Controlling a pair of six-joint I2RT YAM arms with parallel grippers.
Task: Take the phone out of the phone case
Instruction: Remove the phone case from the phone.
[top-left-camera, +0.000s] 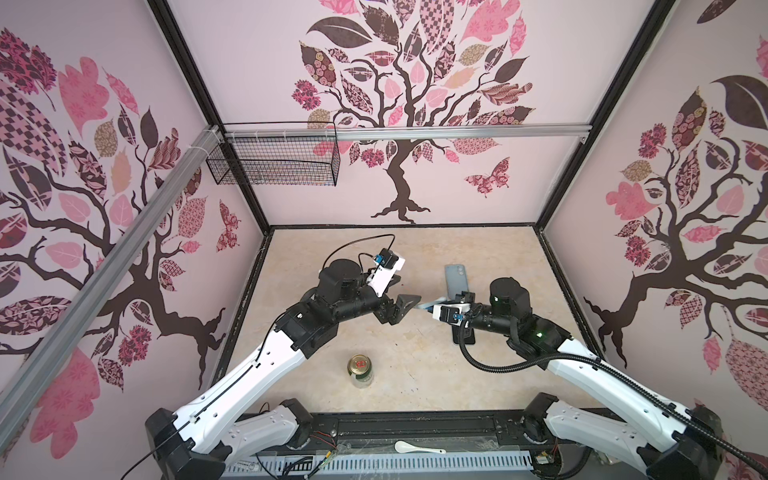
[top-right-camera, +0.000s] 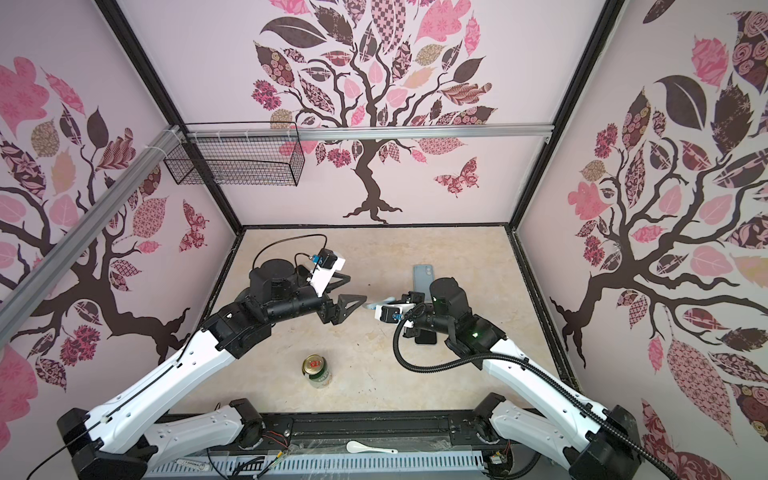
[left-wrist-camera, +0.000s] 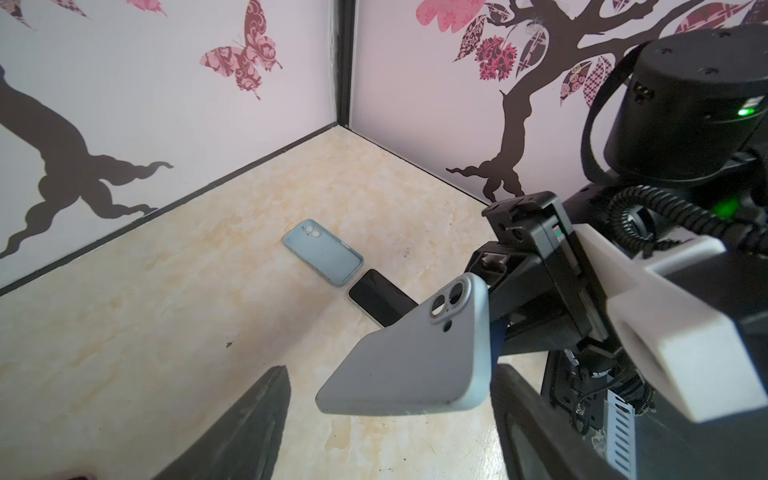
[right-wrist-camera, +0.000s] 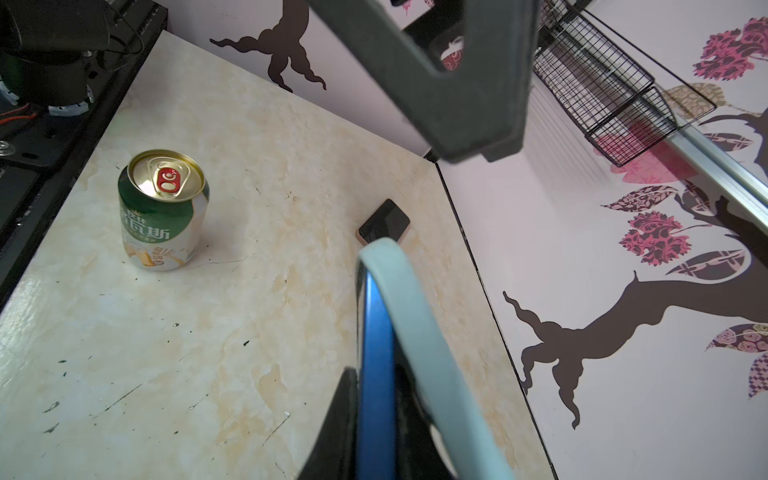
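Note:
My right gripper (top-left-camera: 436, 304) (right-wrist-camera: 374, 374) is shut on the phone (right-wrist-camera: 376, 332) and holds it in the air between the arms. The phone shows as a blue edge. Its pale blue phone case (left-wrist-camera: 415, 353) (right-wrist-camera: 415, 324) bows away from that edge along one side. The case back, with its camera cut-outs, faces the left wrist view. My left gripper (top-left-camera: 405, 293) (top-right-camera: 351, 291) (left-wrist-camera: 390, 369) is open. Its two dark fingers (left-wrist-camera: 257, 415) stand on either side of the case's free end without touching it.
An empty pale blue case (top-left-camera: 456, 279) (left-wrist-camera: 323, 252) lies behind a black phone (top-left-camera: 464, 336) (left-wrist-camera: 380, 297) under the right arm. Another dark phone (right-wrist-camera: 384, 221) lies near the wall. A green can (top-left-camera: 360, 370) (right-wrist-camera: 163, 208) stands front-centre. A wire basket (top-left-camera: 274, 160) hangs on the back rail.

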